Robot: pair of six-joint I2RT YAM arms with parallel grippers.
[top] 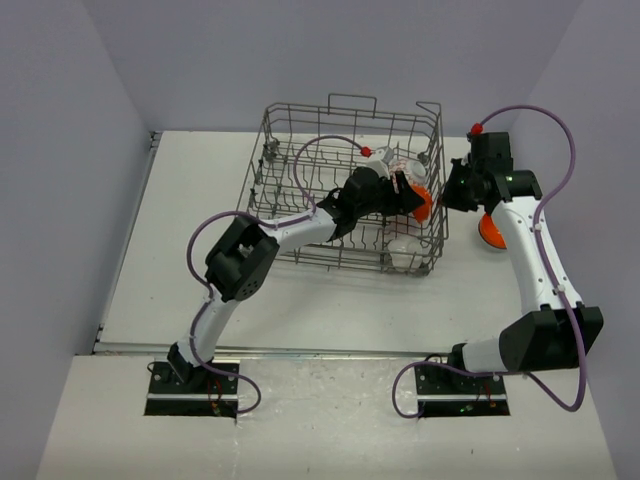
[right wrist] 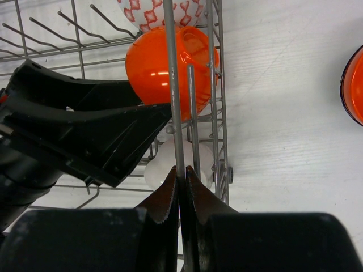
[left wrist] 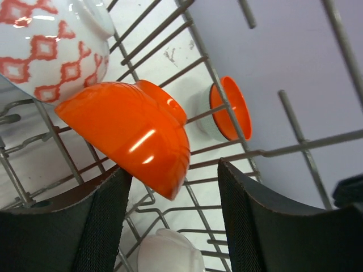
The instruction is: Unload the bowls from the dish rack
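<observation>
Orange bowl (left wrist: 133, 133) lying tilted on the tines against the right wall of the dish rack (top: 300, 130), with the opening turned down and the foot ring up. Patterned bowl (left wrist: 51, 51) just beside it, toward the rack's far wall; touching or not, cannot tell. Plain white bowl (left wrist: 170, 252) toward the rack's near wall. Second orange bowl (left wrist: 229, 107) outside the rack, near its right wall, on the table (top: 200, 290).

Left gripper (left wrist: 173, 173) inside the rack and partly open, one finger on each side of the orange bowl's lower edge, seemingly not pressing it yet. Right gripper (right wrist: 182, 178) pinched tight on a wire of the rack's right wall, probably to keep the rack steady.

Judged light, stiff and glazed: slippery on the round belly, breakable if dropped. Better to pinch across the thin rim, one finger under the opening and one on the outer wall. Then lift straight up, away from tines and neighbour.

Pale, smooth table around the rack, bordered by plain bluish walls. Little room inside the rack.
</observation>
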